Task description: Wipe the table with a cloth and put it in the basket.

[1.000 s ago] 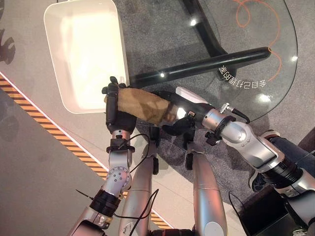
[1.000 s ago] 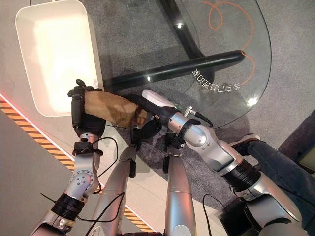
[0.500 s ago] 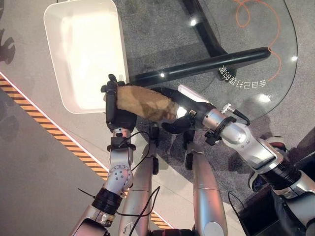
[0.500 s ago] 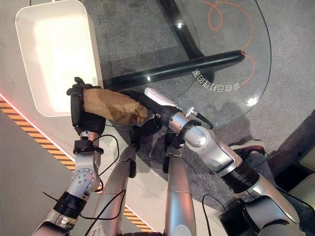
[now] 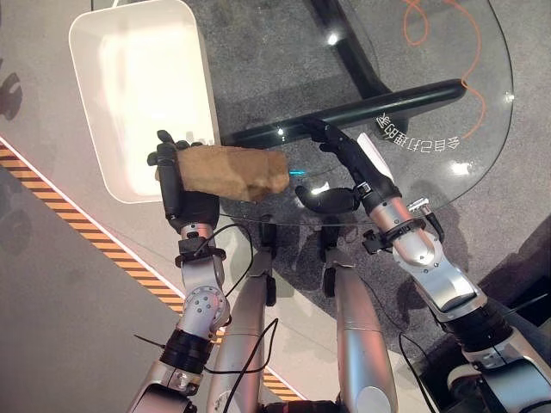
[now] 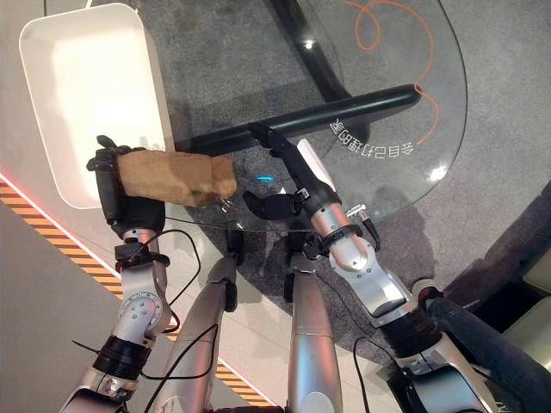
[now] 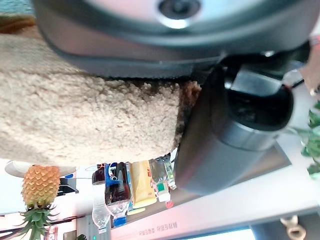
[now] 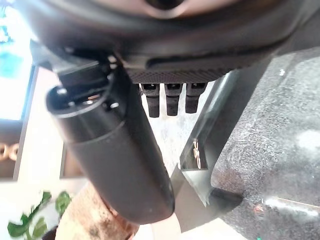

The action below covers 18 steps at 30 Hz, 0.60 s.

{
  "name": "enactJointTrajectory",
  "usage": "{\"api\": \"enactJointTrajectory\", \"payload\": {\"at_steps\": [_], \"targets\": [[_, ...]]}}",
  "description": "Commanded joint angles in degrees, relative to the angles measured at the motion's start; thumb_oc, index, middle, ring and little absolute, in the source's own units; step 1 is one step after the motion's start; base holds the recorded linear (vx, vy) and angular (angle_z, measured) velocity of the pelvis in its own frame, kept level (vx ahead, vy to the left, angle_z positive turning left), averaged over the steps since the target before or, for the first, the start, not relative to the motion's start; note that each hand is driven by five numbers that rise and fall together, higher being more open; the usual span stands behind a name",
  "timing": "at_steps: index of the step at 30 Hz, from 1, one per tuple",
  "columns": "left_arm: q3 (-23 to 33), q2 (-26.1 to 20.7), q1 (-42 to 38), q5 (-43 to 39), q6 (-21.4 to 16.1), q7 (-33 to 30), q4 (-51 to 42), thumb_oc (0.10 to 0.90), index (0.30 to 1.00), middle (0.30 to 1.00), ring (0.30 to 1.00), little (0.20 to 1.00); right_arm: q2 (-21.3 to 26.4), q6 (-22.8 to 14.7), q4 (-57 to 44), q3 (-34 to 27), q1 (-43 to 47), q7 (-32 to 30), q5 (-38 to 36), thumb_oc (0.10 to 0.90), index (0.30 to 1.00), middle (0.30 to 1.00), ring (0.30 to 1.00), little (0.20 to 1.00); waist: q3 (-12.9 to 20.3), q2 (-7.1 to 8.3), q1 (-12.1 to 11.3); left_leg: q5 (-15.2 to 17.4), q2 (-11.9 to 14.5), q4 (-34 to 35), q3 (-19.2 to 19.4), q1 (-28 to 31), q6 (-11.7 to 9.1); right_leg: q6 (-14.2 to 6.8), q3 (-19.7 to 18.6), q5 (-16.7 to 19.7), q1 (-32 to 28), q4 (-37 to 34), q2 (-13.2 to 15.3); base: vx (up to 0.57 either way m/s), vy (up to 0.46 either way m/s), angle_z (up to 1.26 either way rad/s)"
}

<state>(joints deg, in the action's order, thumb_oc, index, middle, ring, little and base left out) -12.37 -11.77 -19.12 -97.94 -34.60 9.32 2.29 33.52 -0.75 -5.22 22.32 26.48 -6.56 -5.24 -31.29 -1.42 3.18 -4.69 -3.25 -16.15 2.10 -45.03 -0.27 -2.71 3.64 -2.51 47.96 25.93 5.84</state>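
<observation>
Now we hold the tan cloth [image 5: 231,171] curled in our left hand [image 5: 176,191], beside the white basket [image 5: 90,103] at the glass counter [image 5: 482,103] edge. Our right hand [image 5: 349,168] rests over the glass, fingers loosely spread, holding nothing.

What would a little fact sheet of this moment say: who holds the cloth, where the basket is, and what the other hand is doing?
Cloth: tan cloth, sticking out sideways over the near edge of the glass table
Held by: left hand, fingers curled round one end
Other hand: right hand, open over the glass, apart from the cloth
Basket: white basket on the glass table, just beyond the left hand
Cloth in basket: not yet
</observation>
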Motion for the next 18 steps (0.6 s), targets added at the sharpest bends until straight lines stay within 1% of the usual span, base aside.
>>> {"api": "enactJointTrajectory", "payload": {"at_steps": [1, 5, 7, 8, 9, 10, 11, 12, 13, 15, 16, 18], "targets": [[4.7, -0.4, -0.2, 8.1, -3.2, 5.5, -9.3, 0.100, 0.300, 0.300, 0.300, 0.200, -1.3, -6.8, -8.3, -3.1, -0.1, -0.3, -2.2, 0.800, 0.900, 0.900, 0.900, 0.900, 1.5, -1.35, -0.4, 6.9, -4.3, -3.2, 0.0, 2.1, 1.8, -0.9, -3.3, 1.2, -2.0, -4.5, -5.9, 0.01, 0.010, -0.04], [6.7, -1.2, 0.1, 10.8, -5.8, 4.6, -9.6, 0.100, 0.300, 0.300, 0.300, 0.200, -1.4, -5.3, -8.5, -3.3, -0.8, 1.0, -2.3, 0.800, 0.900, 0.900, 0.900, 0.900, 1.5, -1.50, -0.4, 6.9, -4.2, -3.2, 0.0, 2.4, 1.7, -0.6, -3.3, 0.9, -2.5, -4.5, -5.8, 0.02, 0.014, -0.05], [8.5, -2.4, -0.2, 14.0, -8.5, 2.4, -9.9, 0.100, 0.300, 0.300, 0.300, 0.200, -1.2, -3.3, -8.0, -2.9, -0.9, 2.5, -2.7, 0.800, 0.900, 0.900, 0.900, 0.900, 1.5, -1.67, -0.5, 7.0, -4.1, -3.5, 0.0, 2.6, 1.5, -0.3, -3.5, 0.6, -2.7, -4.3, -5.8, 0.02, 0.027, -0.05], [8.7, -2.5, -0.2, 14.6, -8.7, 1.8, -10.0, 0.100, 0.300, 0.300, 0.300, 0.200, -1.2, -3.3, -7.9, -2.9, -0.9, 2.5, -2.6, 0.800, 0.900, 0.900, 0.900, 0.900, 1.5, -1.67, -0.5, 7.0, -4.1, -3.5, 0.0, 2.6, 1.5, -0.3, -3.5, 0.6, -2.7, -4.2, -5.8, 0.02, 0.034, -0.03], [9.8, -3.6, -0.9, 17.3, -10.8, -0.9, -9.7, 0.100, 0.300, 0.300, 0.300, 0.200, -1.0, -1.7, -7.4, -2.4, -1.1, 3.7, -2.5, 0.800, 0.900, 0.900, 0.900, 0.900, 1.5, -1.79, -0.5, 6.9, -4.1, -3.5, 0.0, 2.6, 1.5, -0.1, -3.4, 0.5, -2.6, -4.1, -5.9, 0.00, 0.000, 0.00], [10.1, -3.8, -1.0, 18.2, -11.3, -1.7, -9.7, 0.100, 0.300, 0.300, 0.300, 0.200, -0.9, -1.4, -7.4, -2.3, -1.1, 3.9, -2.6, 0.800, 0.900, 0.900, 0.900, 0.900, 1.5, -1.80, -0.5, 6.9, -4.1, -3.5, 0.0, 2.6, 1.4, -0.1, -3.4, 0.5, -2.6, -4.1, -5.9, 0.02, 0.039, -0.02], [11.1, -4.5, -1.4, 20.5, -12.3, -4.1, -9.6, 0.100, 0.300, 0.300, 0.300, 0.200, -0.6, -0.2, -7.2, -2.1, -1.1, 4.9, -3.4, 0.800, 0.900, 0.900, 0.900, 0.900, 1.5, -1.88, -0.5, 6.9, -4.1, -3.5, 0.0, 2.7, 1.4, 0.0, -3.5, 0.3, -2.7, -4.0, -5.8, 0.02, 0.047, -0.02], [12.6, -5.9, -2.1, 24.4, -14.1, -7.9, -8.7, 0.100, 0.300, 0.300, 0.300, 0.200, -0.5, 0.9, -6.3, -1.5, -1.4, 6.3, -3.6, 0.800, 0.900, 0.900, 0.900, 0.900, 1.5, -2.03, -0.5, 7.0, -4.0, -3.7, 0.1, 2.8, 1.2, 0.1, -3.5, 0.1, -2.7, -3.8, -5.7, 0.02, 0.043, -0.02], [12.6, -5.9, -2.2, 24.8, -14.1, -8.3, -8.9, 0.100, 0.300, 0.300, 0.300, 0.200, -0.5, 0.9, -6.3, -1.4, -1.3, 6.3, -3.6, 0.800, 0.900, 0.900, 0.900, 0.900, 1.5, -2.01, -0.5, 7.0, -4.0, -3.7, 0.1, 2.8, 1.2, 0.1, -3.5, 0.1, -2.7, -3.8, -5.7, 0.02, 0.062, -0.02], [14.9, -8.2, -3.5, 31.8, -16.2, -15.7, -6.6, 0.100, 0.300, 0.300, 0.300, 0.200, 0.2, 3.3, -4.8, -0.4, -1.6, 9.2, -4.7, 0.800, 0.900, 0.900, 0.900, 0.900, 1.5, -2.25, -0.5, 7.1, -4.0, -3.9, 0.3, 2.9, 1.0, 0.4, -3.5, -0.2, -2.8, -3.6, -5.5, 0.02, 0.090, -0.04], [16.2, -9.8, -4.4, 37.4, -16.9, -21.9, -5.1, 0.100, 0.300, 0.300, 0.300, 0.200, 0.8, 4.7, -4.0, 0.5, -1.7, 11.1, -5.6, 0.800, 0.900, 0.900, 0.900, 0.900, 1.5, -2.43, -0.4, 7.1, -4.0, -4.0, 0.5, 3.0, 0.8, 0.6, -3.6, -0.4, -3.0, -3.5, -5.4, 0.02, 0.103, -0.05], [17.0, -11.2, -5.1, 42.6, -17.0, -27.5, -3.6, 0.100, 0.300, 0.300, 0.300, 0.200, 1.3, 5.9, -3.4, 1.4, -1.7, 12.5, -6.4, 0.800, 0.900, 0.900, 0.900, 0.900, 1.5, -2.62, -0.4, 7.1, -4.0, -4.2, 0.7, 3.2, 0.6, 0.7, -3.6, -0.5, -3.1, -3.4, -5.2, 0.02, 0.087, -0.07]]}}
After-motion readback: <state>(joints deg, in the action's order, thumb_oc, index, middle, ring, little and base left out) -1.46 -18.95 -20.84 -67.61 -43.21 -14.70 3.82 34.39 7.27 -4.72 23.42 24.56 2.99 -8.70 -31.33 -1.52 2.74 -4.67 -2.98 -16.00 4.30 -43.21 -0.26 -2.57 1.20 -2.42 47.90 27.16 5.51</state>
